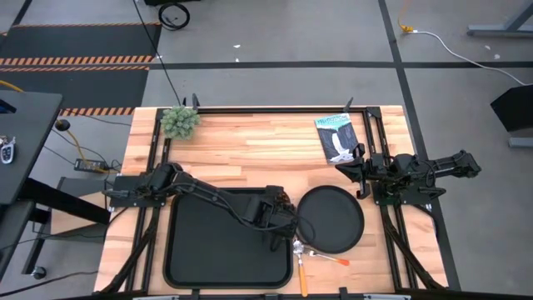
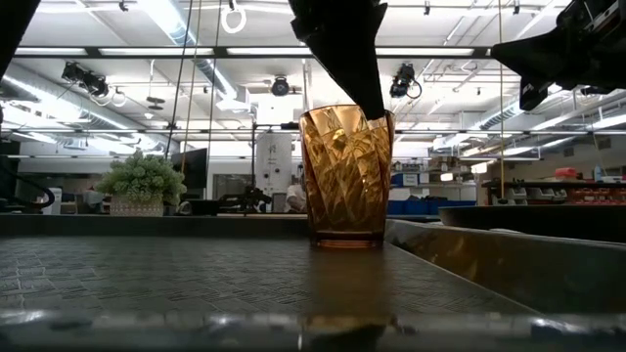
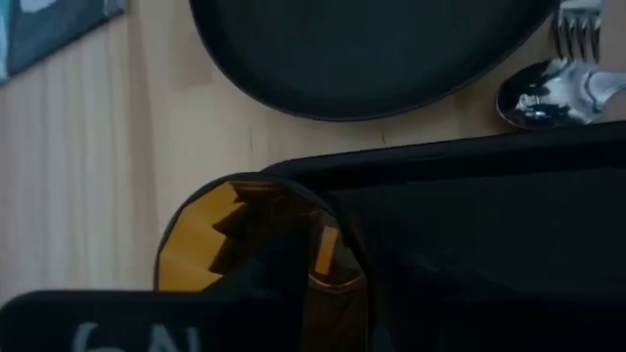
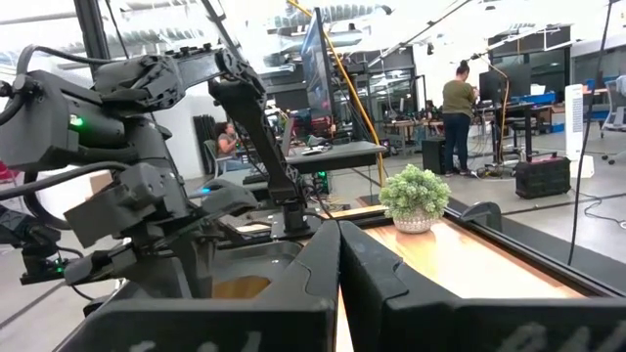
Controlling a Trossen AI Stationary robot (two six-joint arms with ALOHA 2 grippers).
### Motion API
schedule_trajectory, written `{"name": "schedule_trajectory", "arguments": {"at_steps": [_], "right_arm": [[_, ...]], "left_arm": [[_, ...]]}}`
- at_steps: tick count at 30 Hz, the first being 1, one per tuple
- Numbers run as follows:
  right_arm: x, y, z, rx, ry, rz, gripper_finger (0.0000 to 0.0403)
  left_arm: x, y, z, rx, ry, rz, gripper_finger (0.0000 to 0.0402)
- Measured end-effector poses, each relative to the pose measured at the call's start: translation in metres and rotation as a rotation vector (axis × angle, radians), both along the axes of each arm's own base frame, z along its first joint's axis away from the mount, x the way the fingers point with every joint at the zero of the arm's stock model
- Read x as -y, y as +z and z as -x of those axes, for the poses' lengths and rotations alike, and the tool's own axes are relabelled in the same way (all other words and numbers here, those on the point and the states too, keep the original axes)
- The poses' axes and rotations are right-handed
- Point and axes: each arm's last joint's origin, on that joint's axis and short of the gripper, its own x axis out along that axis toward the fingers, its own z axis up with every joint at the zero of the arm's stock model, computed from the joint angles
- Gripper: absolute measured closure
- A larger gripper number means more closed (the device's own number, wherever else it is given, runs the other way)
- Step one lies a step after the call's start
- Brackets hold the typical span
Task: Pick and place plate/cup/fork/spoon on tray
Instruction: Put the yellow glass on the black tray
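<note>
We see the left end effector [image 1: 281, 218] parted around the upright translucent amber cup [image 2: 345, 176], standing on the black rectangular tray [image 1: 187, 250]. The right end effector [image 1: 360, 171] waits closed and empty above the wooden tabletop [image 1: 250, 150].

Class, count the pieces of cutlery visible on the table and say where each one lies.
2. The spoon and the fork both lie on the wood by the tray's right edge, just below the plate.

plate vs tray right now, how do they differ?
Shape: the plate is round; the tray is rectangular with rounded corners.
Size: the tray is clearly larger than the plate.
Place: the plate lies on the bare wood table just off the tray's right edge, not yet on the tray.
Load: the cup stands upright on the tray, with the left gripper over it; the plate is bare.
Shared: both black, low-rimmed, lying flat.
</note>
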Motion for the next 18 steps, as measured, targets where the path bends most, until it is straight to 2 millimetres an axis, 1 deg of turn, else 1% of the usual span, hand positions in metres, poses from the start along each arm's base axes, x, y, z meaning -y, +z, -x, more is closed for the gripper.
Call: {"name": "schedule_trajectory", "arguments": {"at_steps": [8,14,18], "right_arm": [[0.0,0.0,0.0,0.0,0.0,0.0,0.0386],[0.0,0.0,0.0,0.0,0.0,0.0,0.0386],[0.0,0.0,0.0,0.0,0.0,0.0,0.0386]], "left_arm": [[-0.0024,0.0002,-0.0004,-0.007,-0.023,-0.045,0.0285],[-0.0037,0.0002,-0.0009,0.001,0.001,-0.034,0.0285],[-0.0006,0.0003,0.0001,0.005,0.005,-0.028,0.0285]]}}
